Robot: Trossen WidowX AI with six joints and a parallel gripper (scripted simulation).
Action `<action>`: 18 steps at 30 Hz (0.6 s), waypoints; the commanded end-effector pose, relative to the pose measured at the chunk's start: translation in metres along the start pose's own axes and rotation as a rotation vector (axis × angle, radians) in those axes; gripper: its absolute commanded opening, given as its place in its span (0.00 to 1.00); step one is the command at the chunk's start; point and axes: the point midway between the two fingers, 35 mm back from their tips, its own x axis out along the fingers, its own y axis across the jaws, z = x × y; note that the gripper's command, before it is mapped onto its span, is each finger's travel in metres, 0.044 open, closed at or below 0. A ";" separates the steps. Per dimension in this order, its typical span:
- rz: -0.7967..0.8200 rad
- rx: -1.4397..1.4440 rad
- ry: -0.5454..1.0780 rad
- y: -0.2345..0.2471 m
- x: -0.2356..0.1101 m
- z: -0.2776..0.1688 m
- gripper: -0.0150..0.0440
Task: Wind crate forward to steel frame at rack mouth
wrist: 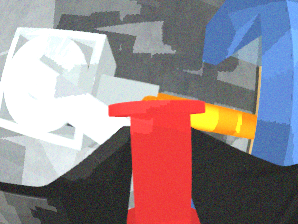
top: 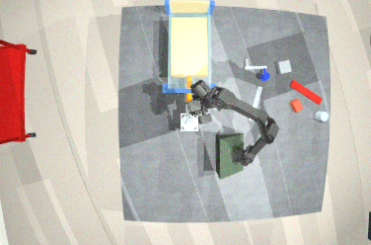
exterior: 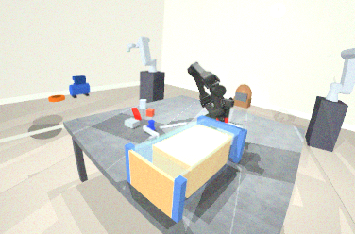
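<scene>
Winding is the step in hand, judging by the wrist view, and reading it from left to right gives the order of things. At the left sits the white winch (wrist: 53,90), a pale arm reaching from its top toward the middle. In the middle stands the red grip of the winch handle (wrist: 160,176), upright, its flange at the top. Right of it the orange strap (wrist: 222,121) runs level to the blue frame (wrist: 266,63) at the mouth of the cubby.

To do this well, the hand should carry the red grip round the winch in an even circle, keeping the key seated straight down in its hole, so the strap draws in flat and low. Slow, steady turns look wise; a jerk might lift the nose of the crate (top: 187,47), which in the top view lies inside the clear-walled cubby with its front near the blue frame, though whether it touches cannot be told from here.

The gripper (top: 196,107) is closed down narrow on the red grip and holds it firmly; its fingers themselves are visible to the wrist camera.
</scene>
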 end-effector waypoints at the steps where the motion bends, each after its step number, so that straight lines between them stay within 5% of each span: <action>1: -0.008 0.003 -0.005 -0.006 0.006 0.008 0.25; 18: -0.009 0.003 -0.006 -0.013 0.014 0.027 0.25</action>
